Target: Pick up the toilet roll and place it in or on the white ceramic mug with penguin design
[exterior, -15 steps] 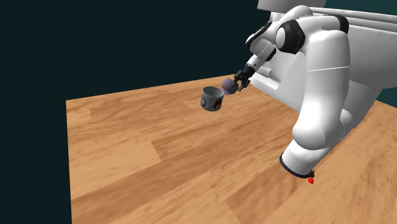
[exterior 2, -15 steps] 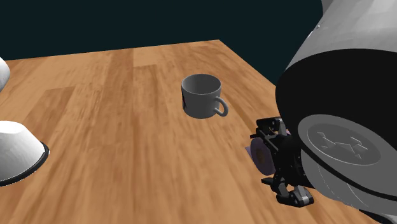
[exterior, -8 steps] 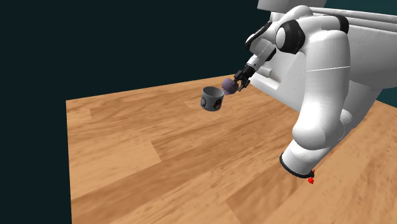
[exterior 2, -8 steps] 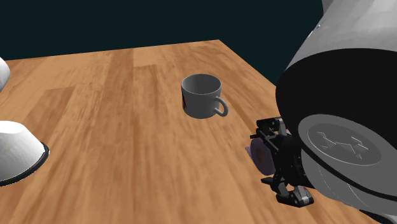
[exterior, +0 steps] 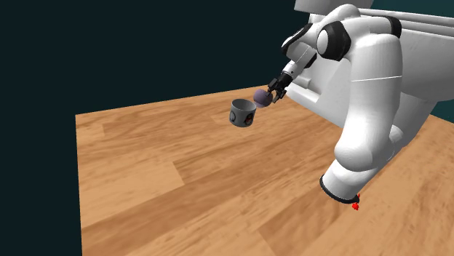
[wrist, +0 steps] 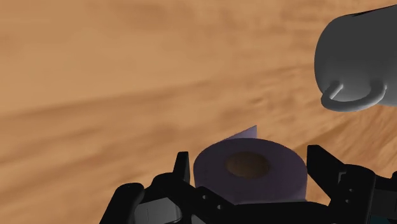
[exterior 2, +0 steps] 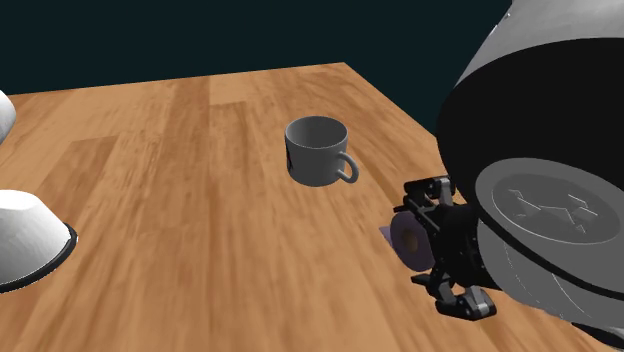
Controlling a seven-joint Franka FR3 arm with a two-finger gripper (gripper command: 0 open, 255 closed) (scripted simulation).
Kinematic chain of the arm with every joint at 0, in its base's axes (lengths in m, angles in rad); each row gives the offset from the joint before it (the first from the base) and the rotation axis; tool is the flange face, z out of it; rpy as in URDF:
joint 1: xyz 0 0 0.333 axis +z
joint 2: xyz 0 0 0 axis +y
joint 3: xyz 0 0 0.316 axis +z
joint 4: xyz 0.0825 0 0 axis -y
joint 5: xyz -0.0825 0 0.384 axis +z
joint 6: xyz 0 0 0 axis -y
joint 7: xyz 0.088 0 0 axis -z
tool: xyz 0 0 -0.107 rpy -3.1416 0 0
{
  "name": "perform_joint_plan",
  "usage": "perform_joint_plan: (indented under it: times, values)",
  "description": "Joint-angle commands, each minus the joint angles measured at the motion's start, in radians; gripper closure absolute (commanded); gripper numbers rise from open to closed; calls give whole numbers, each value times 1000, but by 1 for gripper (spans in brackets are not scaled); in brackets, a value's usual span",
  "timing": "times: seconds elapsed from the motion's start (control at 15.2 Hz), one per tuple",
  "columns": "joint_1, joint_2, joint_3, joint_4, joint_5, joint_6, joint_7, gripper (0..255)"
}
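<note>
The black end effector (wrist: pixel 252 167) is clamped on the pale lilac toilet roll (wrist: pixel 251 170), one finger on each side, the brown core facing the wrist camera; the roll hangs above the wooden desk (exterior: pixel 189 182), just beside the grey mug (exterior 2: pixel 316 150); the mug stands upright near the desk's far edge, its handle towards the roll.

The pale lilac cylindrical toilet roll (wrist: pixel 213 168) has a brown core. The grey handled mug (exterior: pixel 240 113) carries dark markings on its side, and the tan wooden table (exterior: pixel 182 182) shows streaky plank grain.
</note>
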Motion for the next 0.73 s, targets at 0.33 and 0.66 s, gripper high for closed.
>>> perform_joint_plan:
  times: [0.33,0.66]
  values:
    - [3,-43,-12,34,-26,-57,43,255]
    - [5,-71,-19,63,-42,-98,75,255]
